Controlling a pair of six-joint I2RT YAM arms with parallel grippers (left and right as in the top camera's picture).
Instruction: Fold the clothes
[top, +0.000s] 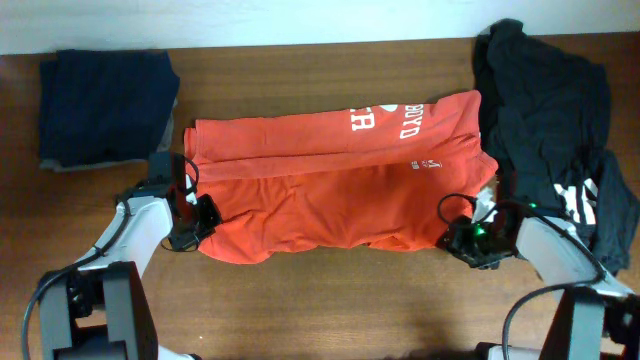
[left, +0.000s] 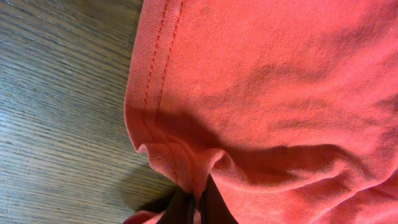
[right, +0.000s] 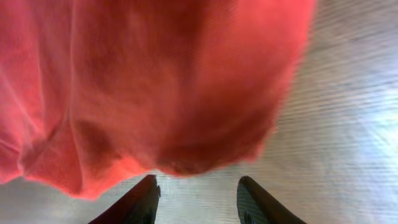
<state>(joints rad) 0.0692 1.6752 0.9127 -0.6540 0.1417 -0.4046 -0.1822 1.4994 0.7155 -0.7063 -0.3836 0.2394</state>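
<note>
While your left end effector (top: 200, 215) is pinched shut on a small pucker of the orange-red shirt (top: 330, 190) at its near left corner, that hold takes in little cloth, so a sharp lift could pull the hem free. The shirt lies across the middle of the worktop (top: 300, 310), lettering toward the far right, with its far edge already turned over onto itself. If only one corner rises, you would likely drag that turned edge askew. At the near right corner your right end effector (top: 470, 240) stands part open with nothing in it. In the right wrist view the hem hangs just beyond the two fingertips and bare wood shows between them. If it shuts where it is, you may catch only the very edge, or nothing at all. The shirt's right end lies against the black garments (top: 545, 100), so a wide swing on that side could snag them and pull them along. By count, left to right: one navy-blue and grey stack (top: 105, 105) at the far left corner, navy over grey; one orange-red shirt; one black heap along the right edge, with white print on its near part. How many pieces it holds I cannot tell. You have two end effectors.
</note>
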